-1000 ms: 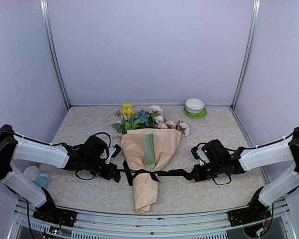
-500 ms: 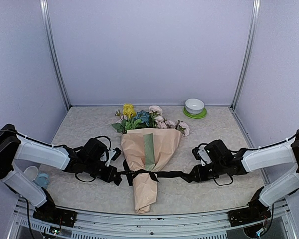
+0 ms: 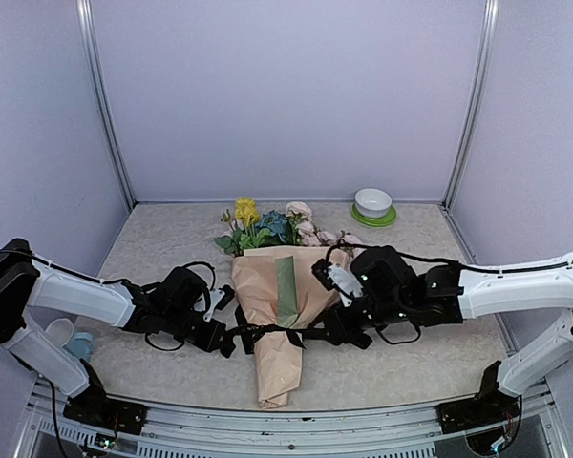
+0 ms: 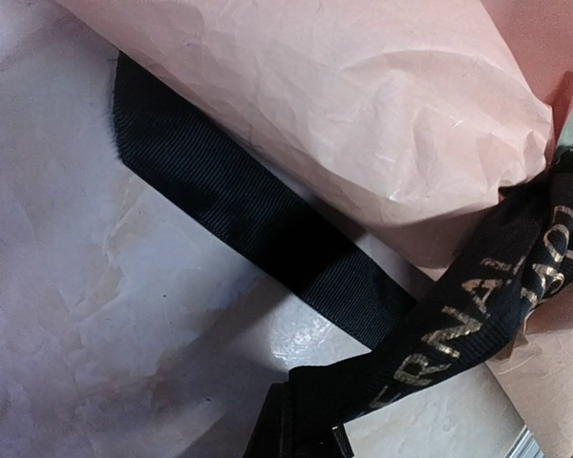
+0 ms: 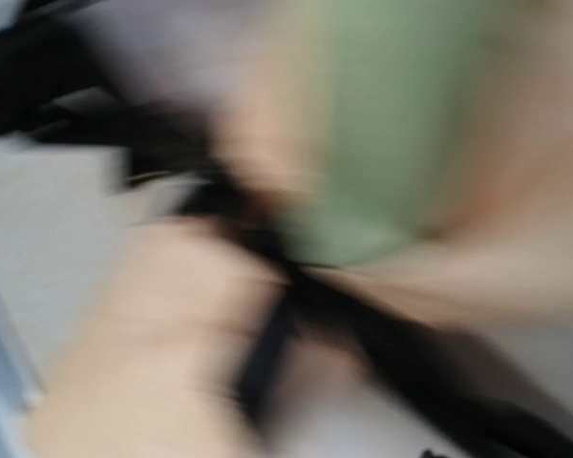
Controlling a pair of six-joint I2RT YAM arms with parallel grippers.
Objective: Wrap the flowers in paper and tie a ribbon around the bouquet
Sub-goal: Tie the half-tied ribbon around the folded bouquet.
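Left gripper (image 3: 224,341): jaws together, clamped on one end of the ribbon (image 3: 310,335), low over the table (image 3: 172,239) just beside the bouquet's left edge.
Left arm pose: wrist low and pointing right; white forearm runs back to the left, to its base at the near left corner.
Right gripper (image 3: 336,334): at the bouquet's right edge, by the other stretch of ribbon; its jaws are partly open; whether it touches the ribbon cannot be told.
Right arm pose: stretched far to the left from the near right corner, long white forearm almost level, wrist tipped down toward the near left.
Bouquet (image 3: 282,315): lying in the middle of the table, narrow tip toward the near edge, flowers (image 3: 267,227) toward the far side.
Ribbon, position: crosses the cone's narrow part from left to right, with a knot on top.
Green strip (image 3: 286,291): runs lengthwise down the peach cone.
Top view only: both arms, the flowers, a white bowl (image 3: 373,199) on a green plate (image 3: 374,218) at the far right.
Left wrist view only: creased peach paper (image 4: 344,105); ribbon (image 4: 239,205) passing flat beneath the cone; gold lettering on the strand leading to the fingers at the lower edge.
Right wrist view only: heavily blurred; a green patch, peach tones and a dark band, nothing sharper.
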